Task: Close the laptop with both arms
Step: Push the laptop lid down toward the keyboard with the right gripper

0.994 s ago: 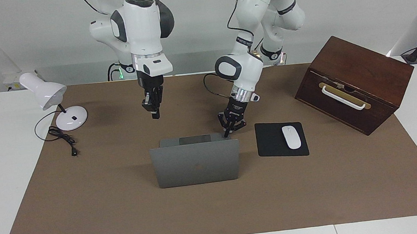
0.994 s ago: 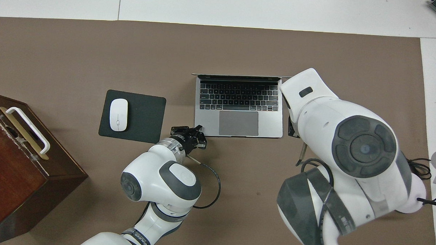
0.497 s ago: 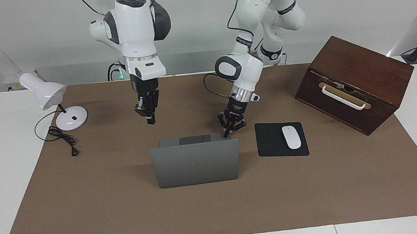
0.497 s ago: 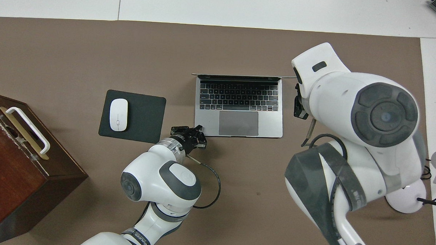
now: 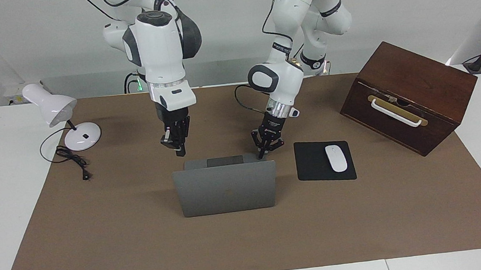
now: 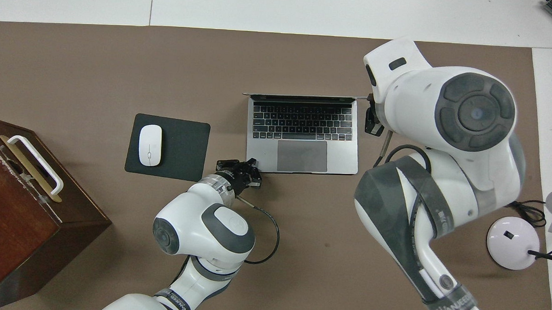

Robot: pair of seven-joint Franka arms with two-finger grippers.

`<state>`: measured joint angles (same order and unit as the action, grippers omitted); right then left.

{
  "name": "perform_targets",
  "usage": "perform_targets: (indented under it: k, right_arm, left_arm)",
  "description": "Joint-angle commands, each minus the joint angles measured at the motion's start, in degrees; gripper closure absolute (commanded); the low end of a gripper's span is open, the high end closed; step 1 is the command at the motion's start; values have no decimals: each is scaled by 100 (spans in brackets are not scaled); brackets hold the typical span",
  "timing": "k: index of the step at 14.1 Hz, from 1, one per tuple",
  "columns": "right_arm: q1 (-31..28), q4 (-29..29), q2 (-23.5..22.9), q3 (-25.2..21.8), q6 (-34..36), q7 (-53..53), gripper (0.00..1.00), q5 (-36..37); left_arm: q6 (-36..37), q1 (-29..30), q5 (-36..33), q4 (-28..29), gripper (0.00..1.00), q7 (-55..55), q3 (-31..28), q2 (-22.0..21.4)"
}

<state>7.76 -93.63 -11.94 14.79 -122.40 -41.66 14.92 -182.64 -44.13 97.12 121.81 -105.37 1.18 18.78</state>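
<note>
Pinched shut, my left gripper [image 5: 262, 154] touches the corner of the open thin silver-grey metal laptop [image 5: 227, 188] mid-mat, toward the black mouse pad [image 5: 324, 161] with its white mouse [image 5: 336, 158]. My right gripper [image 5: 179, 150], also shut, hangs above its other corner. Wooden box [image 5: 409, 94] and white desk lamp [image 5: 61, 113] flank the laptop well apart.

Laptop [image 5: 226, 188] mid-table, open. Mouse [image 5: 336, 158] on mouse pad [image 5: 312, 163] beside it, toward left arm's end. Wooden box [image 5: 409, 94] further that way. Lamp [image 5: 62, 115] toward right arm's end.
</note>
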Motion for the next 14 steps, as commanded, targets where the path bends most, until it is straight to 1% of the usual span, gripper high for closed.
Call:
perform_targets:
  k: [1,3,5,7,9,10,12,14]
  right_arm:
    - [41,694,-536,33,242,455,100,160]
    - [41,1134,-809,33,506,780,100,169]
    - [50,1311,-941,33,550,1158,100,160]
    - [198,1391,-1020,16,577,2095,100,160]
    - [260,1443,-1108,7,586,2818,100,169]
    - [278,1627,-1213,7,655,3091,100,169]
    - [287,1900,-1468,16,709,3339,100,160]
    - [287,1962,-1565,7,648,3453,100,160]
  left_arm:
    - [-149,-78,149,-131,100,7,-48,161]
    - [-150,-78,149,-131,100,7,-48,161]
    - [-150,-78,149,-131,100,7,-48,161]
    - [-150,-78,149,-131,100,7,-48,161]
    - [-150,-78,149,-131,100,7,-48,161]
    - [-150,-78,149,-131,100,7,-48,161]
    - [-150,-78,149,-131,100,7,-48,161]
    - [-150,-78,158,-131,100,7,-48,161]
